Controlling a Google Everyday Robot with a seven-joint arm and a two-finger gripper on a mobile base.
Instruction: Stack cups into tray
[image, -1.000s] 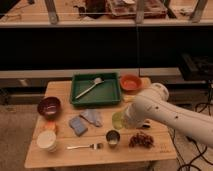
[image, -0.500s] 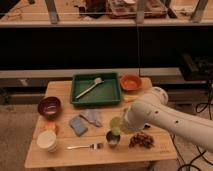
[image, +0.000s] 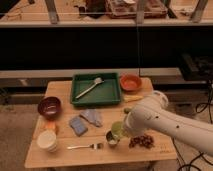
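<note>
A wooden bench (image: 90, 158) stands on a pale floor (image: 15, 122), with the claw (image: 120, 131) low over its front. Behind the claw runs dark, dimly lit shelving (image: 75, 22).

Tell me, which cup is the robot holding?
The pale green cup, held in the gripper close to the steel cup; the cream cup sits apart, far left.

You're working in dim, warm light from above: the worktop (image: 60, 92) glows, the background is black, and the green cup (image: 116, 129) shines pale, held in the gripper (image: 121, 133) at lower centre.
</note>
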